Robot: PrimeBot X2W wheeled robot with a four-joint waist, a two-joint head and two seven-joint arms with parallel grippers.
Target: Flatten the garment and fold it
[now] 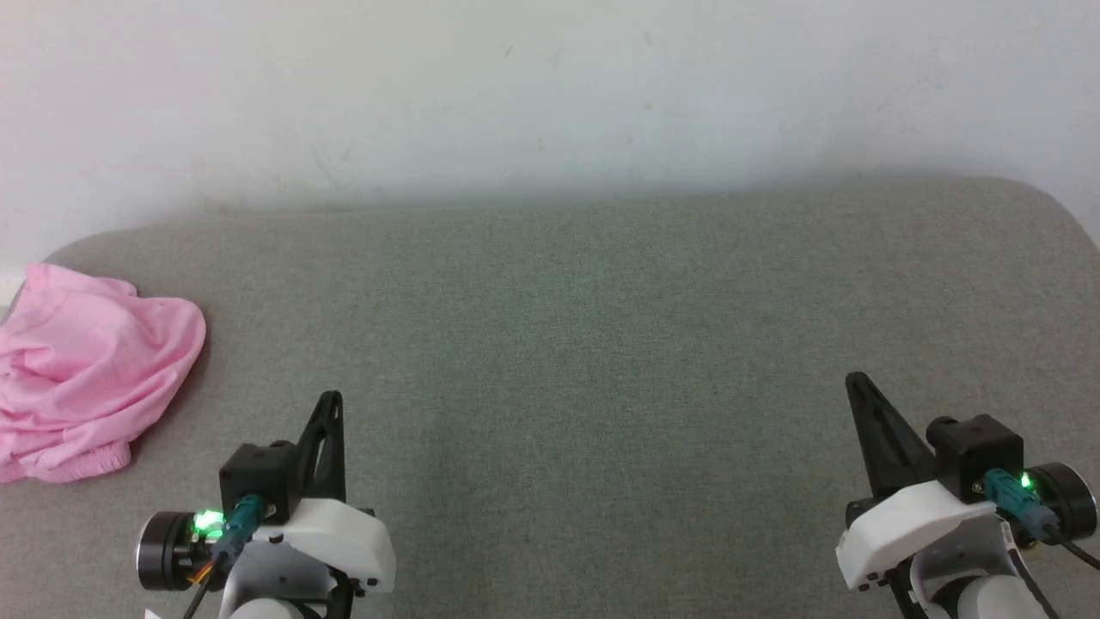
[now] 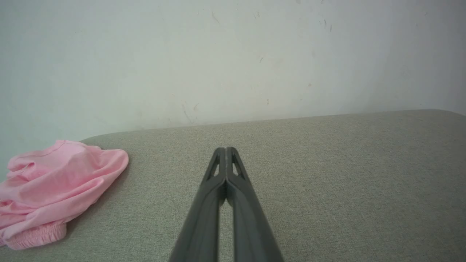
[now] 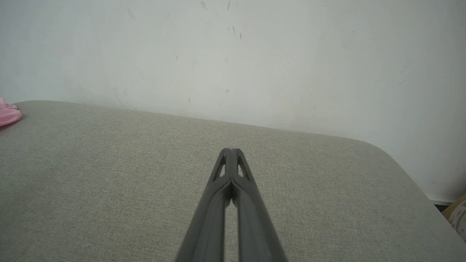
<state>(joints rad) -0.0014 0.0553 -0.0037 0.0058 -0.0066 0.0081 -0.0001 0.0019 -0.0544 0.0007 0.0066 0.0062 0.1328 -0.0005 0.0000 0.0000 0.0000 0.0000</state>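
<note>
2 sets of fingers [image 2: 204,218] pressed together, holding nothing: left gripper [image 1: 331,400] near garment [image 1: 86,370], right gripper [image 1: 853,378] well apart. Garment heaped at left edge of cushion [image 1: 601,344]. Risks pinching several layers in the crumple, or dragging cloth off that edge. Long axis seemingly near-to-far, gathered hem [image 2: 36,236] toward near side.

grey fabric surface [image 1: 601,344], scuffed white wall [image 1: 550,86]
</note>
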